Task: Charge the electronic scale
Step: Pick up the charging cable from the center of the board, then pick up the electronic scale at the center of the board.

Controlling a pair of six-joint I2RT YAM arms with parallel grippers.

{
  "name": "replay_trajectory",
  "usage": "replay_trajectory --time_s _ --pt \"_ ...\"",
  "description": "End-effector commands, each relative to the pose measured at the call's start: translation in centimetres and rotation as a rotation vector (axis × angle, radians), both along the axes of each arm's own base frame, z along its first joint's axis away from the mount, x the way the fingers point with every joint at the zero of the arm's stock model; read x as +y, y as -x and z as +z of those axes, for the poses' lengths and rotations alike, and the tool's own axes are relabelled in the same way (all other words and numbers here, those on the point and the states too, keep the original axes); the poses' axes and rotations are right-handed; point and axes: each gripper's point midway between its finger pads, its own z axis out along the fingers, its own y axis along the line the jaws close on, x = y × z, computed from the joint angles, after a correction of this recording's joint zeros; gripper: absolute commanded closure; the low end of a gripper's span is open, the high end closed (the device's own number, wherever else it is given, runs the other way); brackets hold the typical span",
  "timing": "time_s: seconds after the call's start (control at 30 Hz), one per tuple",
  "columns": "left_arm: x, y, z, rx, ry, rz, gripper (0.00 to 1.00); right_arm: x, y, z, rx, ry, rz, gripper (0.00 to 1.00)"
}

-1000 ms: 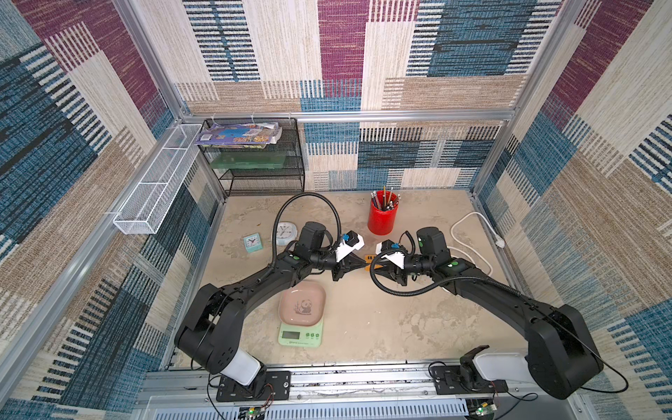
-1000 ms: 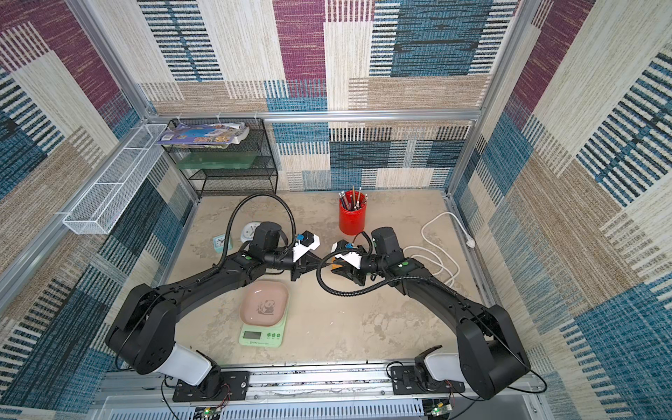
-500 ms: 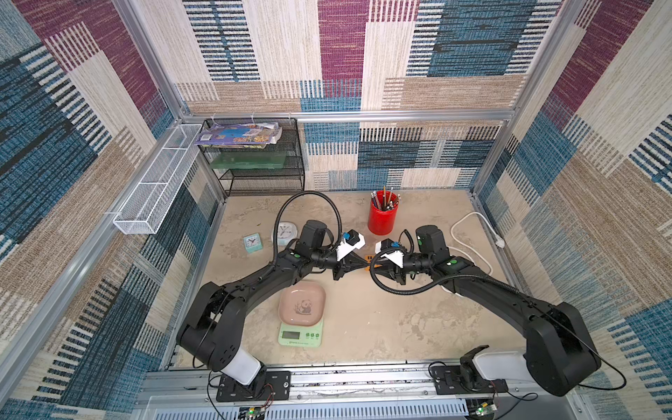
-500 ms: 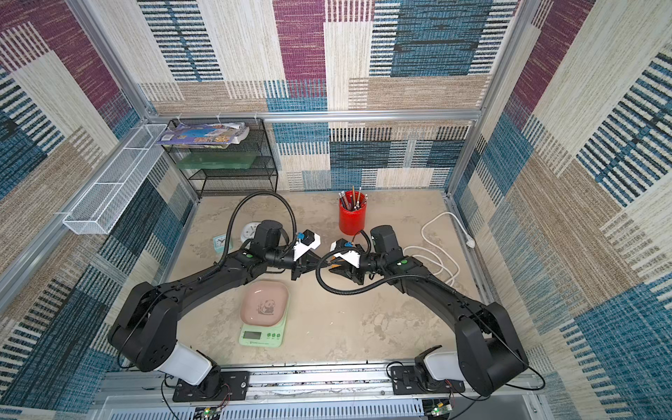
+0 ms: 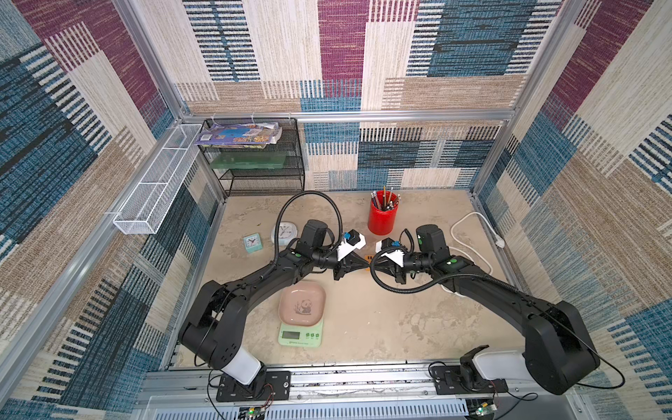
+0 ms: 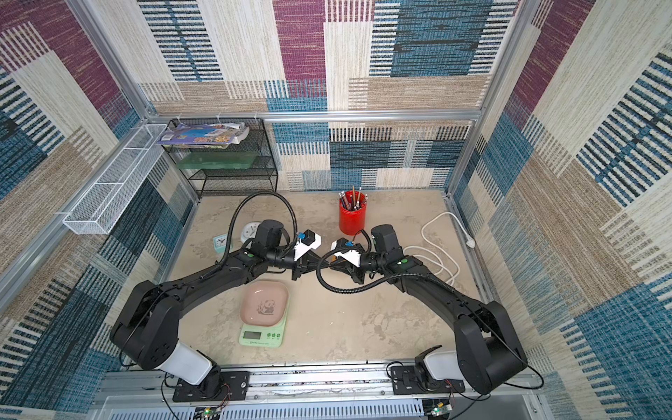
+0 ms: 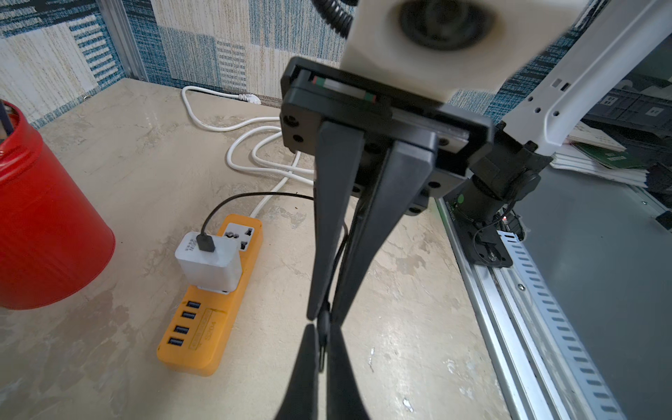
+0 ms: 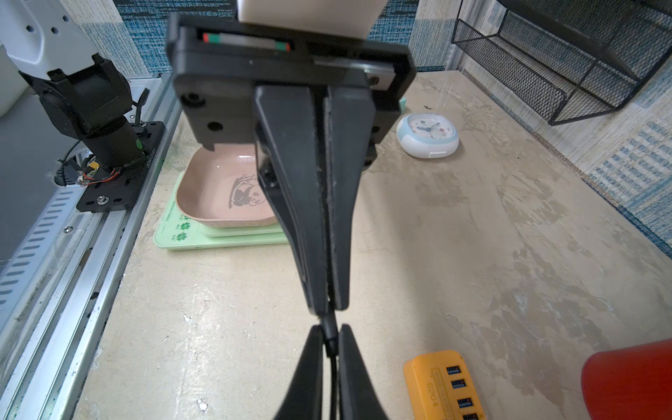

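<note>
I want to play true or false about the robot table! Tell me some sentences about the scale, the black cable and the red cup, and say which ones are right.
1. The pink panda tray sits on top of the green scale. True.
2. The red cup is empty. False: it holds pencils.
3. The white charger is plugged into the orange power strip. True.
4. The black cable is plugged into the scale. False: the left gripper and the right gripper are both shut on it, away from the scale.
</note>
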Motion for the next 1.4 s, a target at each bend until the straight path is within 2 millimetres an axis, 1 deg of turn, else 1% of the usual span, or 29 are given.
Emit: replay_trajectory --time_s 0.0,0.07,0.1,0.13,0.23,0.3,0.37,0.43,0.5,0.6,0.67,0.73,0.8,0.87,0.97,1.07,1.13,1.23,1.37 --pt "-0.1 -0.2 0.3 -0.002 0.007 0.002 0.95 0.5 0.1 1.2 -0.032 -0.039 0.034 0.96" --pt "-0.1 -0.2 0.2 0.000 0.006 0.006 0.92 0.5 0.1 1.3 -0.031 -0.041 0.034 0.99" --pt "0.0 -0.2 0.2 -0.005 0.006 0.012 0.89 0.4 0.2 1.2 -0.029 -0.041 0.035 1.00" --pt "0.1 -0.2 0.2 -0.005 0.006 0.020 0.84 0.4 0.1 1.3 -0.027 -0.043 0.034 1.00" --pt "0.5 -0.6 0.3 -0.021 0.001 0.075 0.64 0.3 0.0 1.3 -0.022 -0.047 0.023 1.00" --pt "1.2 -1.0 0.6 -0.038 -0.005 0.146 0.53 0.3 0.0 1.3 -0.011 -0.048 0.017 1.00" --pt "2.3 -1.7 1.0 -0.043 -0.019 0.249 0.46 0.2 -0.3 1.1 0.004 -0.040 -0.005 1.00" --pt "3.5 -2.1 1.7 -0.046 -0.026 0.351 0.42 -0.1 -1.0 0.9 0.021 -0.031 -0.052 1.00" --pt "5.4 -2.6 2.5 -0.045 -0.032 0.491 0.40 -0.3 -2.1 1.0 0.058 -0.034 -0.123 1.00" --pt "8.9 -3.0 3.2 -0.027 -0.036 0.710 0.36 -0.4 -3.3 1.2 0.097 -0.037 -0.203 1.00" --pt "12.0 -3.3 3.2 -0.001 -0.049 0.894 0.32 -0.4 -3.9 1.2 0.128 -0.027 -0.236 1.00" --pt "14.8 -3.0 3.0 0.036 -0.052 1.045 0.27 -0.5 -4.4 1.0 0.167 -0.016 -0.258 1.00" --pt "17.5 -2.5 2.4 0.076 -0.059 1.181 0.23 -0.5 -4.8 0.8 0.210 -0.014 -0.271 1.00" --pt "19.5 -1.3 1.6 0.113 -0.076 1.265 0.21 -0.4 -5.0 0.4 0.244 -0.008 -0.265 1.00" --pt "23.0 0.4 -0.5 0.223 -0.116 1.448 0.18 -0.1 -4.7 0.0 0.277 -0.008 -0.227 1.00" --pt "24.7 2.2 -2.7 0.307 -0.214 1.522 0.18 0.6 -3.7 0.1 0.308 -0.024 -0.154 1.00" --pt "25.6 3.1 -4.2 0.355 -0.275 1.565 0.18 0.8 -4.1 -0.2 0.319 -0.014 -0.175 1.00" --pt "27.0 4.3 -5.8 0.406 -0.356 1.633 0.18 0.9 -4.3 -0.8 0.333 -0.002 -0.177 1.00" --pt "27.8 5.5 -7.5 0.455 -0.426 1.669 0.18 1.6 -3.4 -1.1 0.296 -0.002 -0.150 1.00"
